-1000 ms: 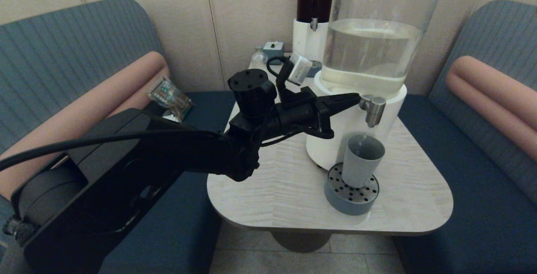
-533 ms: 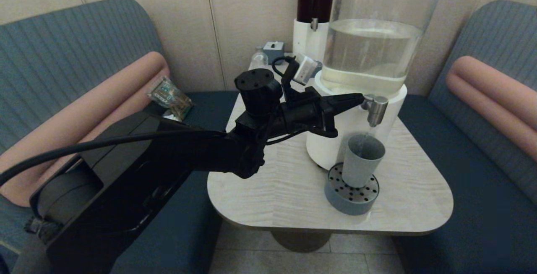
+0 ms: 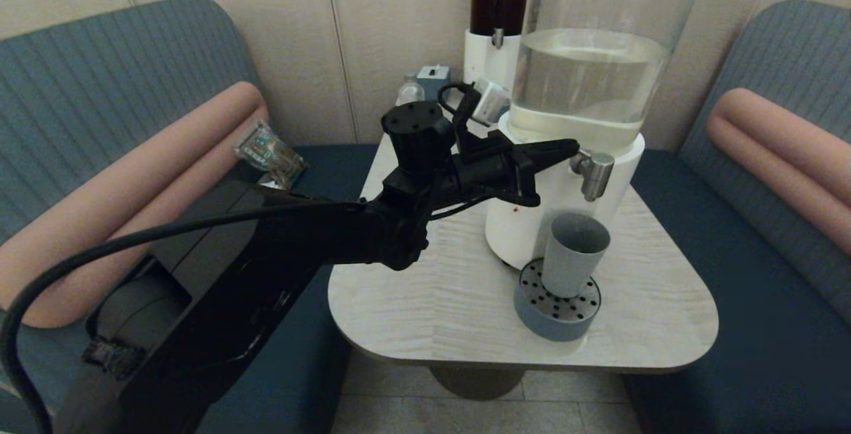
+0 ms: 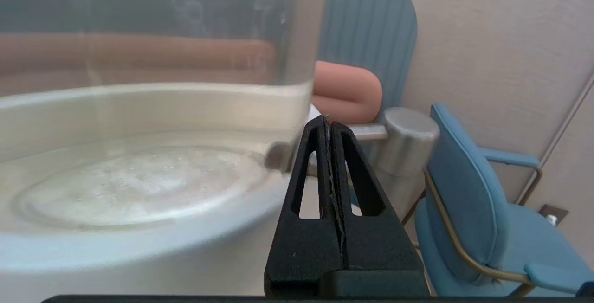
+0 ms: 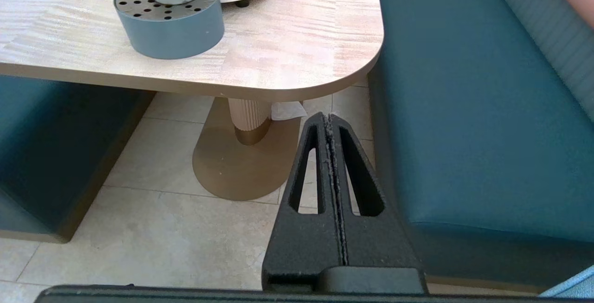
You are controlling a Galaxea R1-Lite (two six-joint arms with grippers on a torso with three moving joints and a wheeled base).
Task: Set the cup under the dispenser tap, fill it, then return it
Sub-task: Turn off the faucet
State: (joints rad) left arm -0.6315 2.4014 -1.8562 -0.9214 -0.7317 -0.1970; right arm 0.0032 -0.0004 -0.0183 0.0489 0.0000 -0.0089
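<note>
Since a second ago, left arm has lifted and pushed further over the table [image 3: 465,301]; its gripper [image 3: 565,148] has risen from level with the tap's stem to slightly above it. Stream into the cup, visible before, no longer shows.

Left gripper: fingers [image 4: 330,154] clenched together, nothing between them, tips just beside the dispenser tap [image 3: 594,171], at its inner side against the white base of the big dispenser [image 3: 598,75]. Contact with the tap cannot be told. In the left wrist view the tap's silver cap [image 4: 408,140] sits just past the fingertips.

Cup [image 3: 572,252]: upright on the round perforated drip tray [image 3: 557,311], directly under the tap, clear of both grippers. Fill level not visible.

Right gripper [image 5: 330,122]: parked low off the table's near right corner, over the floor beside the blue bench seat [image 5: 473,108], fingers pressed together and empty.

Behind the big dispenser: slimmer dispenser with dark red liquid [image 3: 495,22].
</note>
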